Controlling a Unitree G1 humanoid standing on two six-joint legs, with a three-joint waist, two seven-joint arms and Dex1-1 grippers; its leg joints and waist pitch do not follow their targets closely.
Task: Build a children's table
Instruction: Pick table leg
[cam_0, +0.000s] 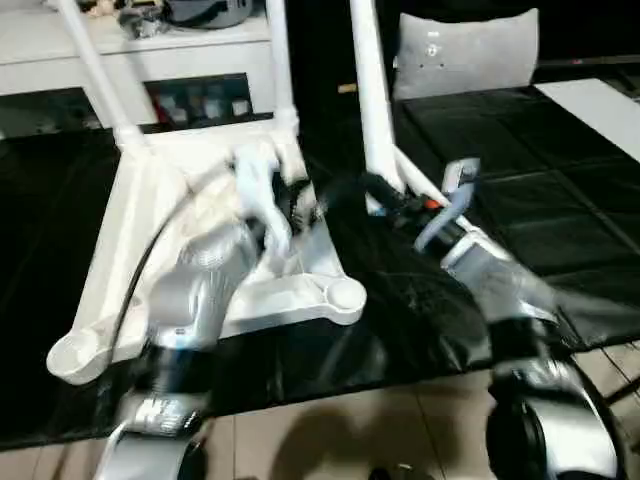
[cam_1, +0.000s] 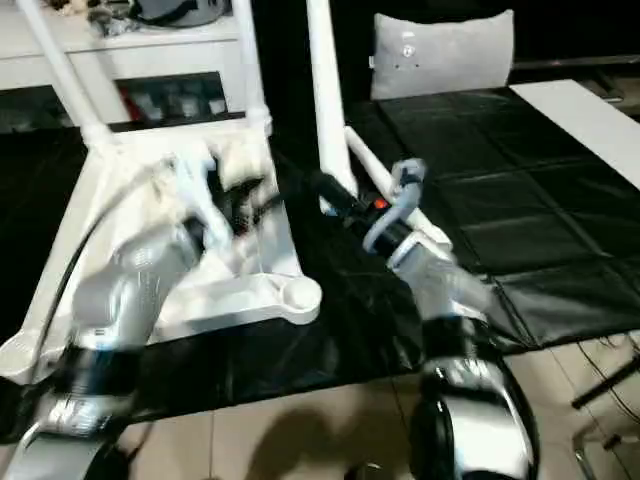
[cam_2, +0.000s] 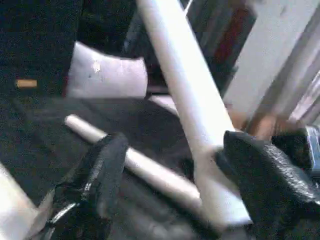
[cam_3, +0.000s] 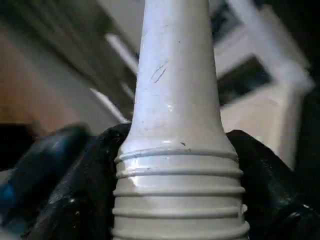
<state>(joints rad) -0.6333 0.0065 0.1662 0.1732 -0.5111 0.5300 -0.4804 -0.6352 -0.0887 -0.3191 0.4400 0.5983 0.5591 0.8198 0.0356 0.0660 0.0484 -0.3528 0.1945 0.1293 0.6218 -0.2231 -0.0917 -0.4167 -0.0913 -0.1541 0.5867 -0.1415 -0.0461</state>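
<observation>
The white tabletop (cam_0: 130, 260) lies upside down on a black mat. Two white legs (cam_0: 90, 60) (cam_0: 278, 60) stand in its far corner sockets. Both near sockets (cam_0: 345, 295) (cam_0: 75, 355) are empty. Beside the top's right edge, my right gripper (cam_0: 375, 192) is shut on the threaded lower end of a third leg (cam_3: 175, 75), which it holds tilted. My left gripper (cam_2: 175, 150) hovers over the tabletop just left of that leg. Its fingers (cam_2: 107, 170) are open and still short of the leg. Another leg (cam_1: 365, 165) lies on the mat behind.
A grey cushion (cam_0: 465, 55) leans at the back right. A white cabinet (cam_0: 150, 50) with clutter on top stands behind the tabletop. A white board (cam_0: 600, 110) lies at the far right of the mat (cam_0: 540, 220). Tiled floor (cam_0: 400, 430) runs along the near edge.
</observation>
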